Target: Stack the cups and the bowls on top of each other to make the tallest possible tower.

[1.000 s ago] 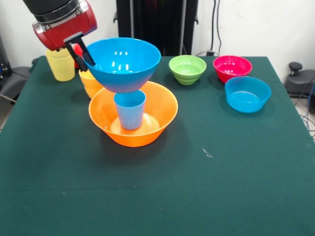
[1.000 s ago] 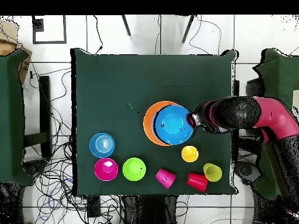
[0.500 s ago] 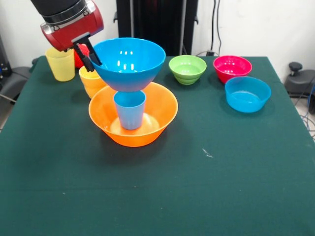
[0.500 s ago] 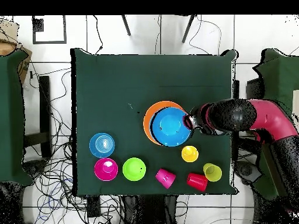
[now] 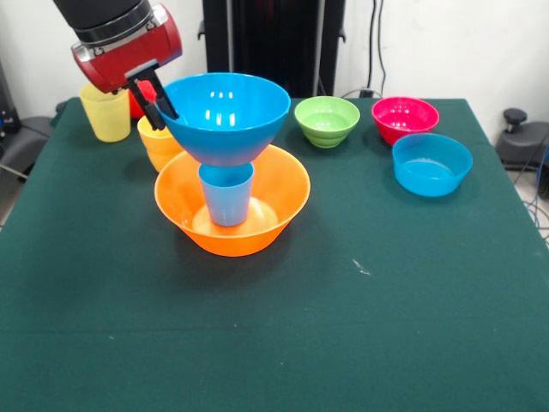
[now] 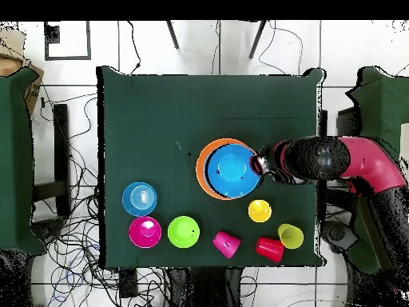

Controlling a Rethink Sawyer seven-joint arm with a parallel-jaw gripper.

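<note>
Claw (image 5: 160,108) pinching the rim of the large blue bowl (image 5: 225,116), which I hold atop the light blue cup (image 5: 227,195). That cup stands inside the large orange bowl (image 5: 283,206) on the bench (image 5: 386,283).

Blue bowl (image 5: 225,114), light-blue cup (image 5: 227,193), orange bowl (image 5: 283,202).

- We find no readable text, label, brand, number or sign in either view.
- The cups and bowls we see are plain coloured plastic with no markings.
- The green table cover (image 5: 412,283) carries no print we can read.
- The arm's red and black housing (image 5: 129,43) shows no lettering we can make out.
</note>
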